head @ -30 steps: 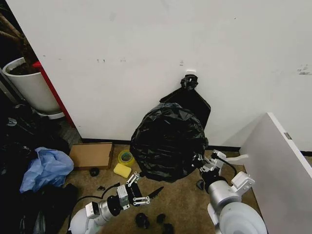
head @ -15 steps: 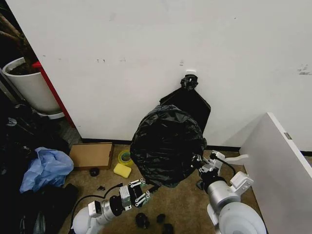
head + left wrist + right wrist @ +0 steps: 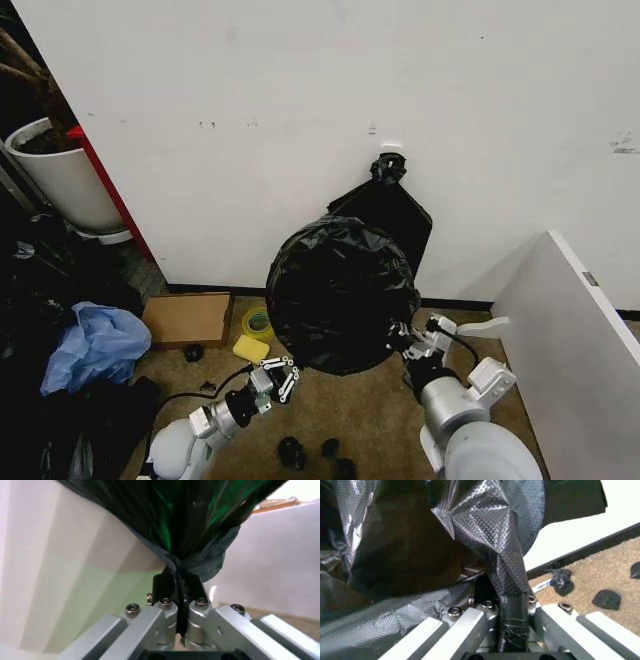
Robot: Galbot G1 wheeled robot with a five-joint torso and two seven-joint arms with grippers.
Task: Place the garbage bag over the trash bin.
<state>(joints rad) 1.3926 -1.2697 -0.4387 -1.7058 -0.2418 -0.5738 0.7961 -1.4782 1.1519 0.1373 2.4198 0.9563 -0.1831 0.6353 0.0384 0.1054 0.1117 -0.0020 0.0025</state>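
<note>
A: Both pincers clamped tight. Left gripper (image 3: 283, 371) pinches a gathered fold of the large glossy black wrinkled plastic garbage bag (image 3: 342, 295) at its lower left edge; right gripper (image 3: 410, 338) pinches the lower right edge. Wrist views show film squeezed flat between each pair of fingers.

B: Where's the bag, and how does it sit?

A: Ballooned in front of the white wall (image 3: 300, 110), above the tan carpet (image 3: 370, 410). Long axis roughly upright, open mouth up, gathered edges toward the grippers. White wall surface with pale green tint (image 3: 75, 592) shows beside the bag in the left wrist view.

B: Surroundings?

A: Flat matte-black bundle with knotted top (image 3: 392, 205) just behind, against the wall. Yellow sponge (image 3: 251, 348), tape roll (image 3: 257, 322) and cardboard sheet (image 3: 187, 318) left of the bag. Small black scraps (image 3: 318, 452) near the arms. White panel (image 3: 580, 330) at right.
</note>
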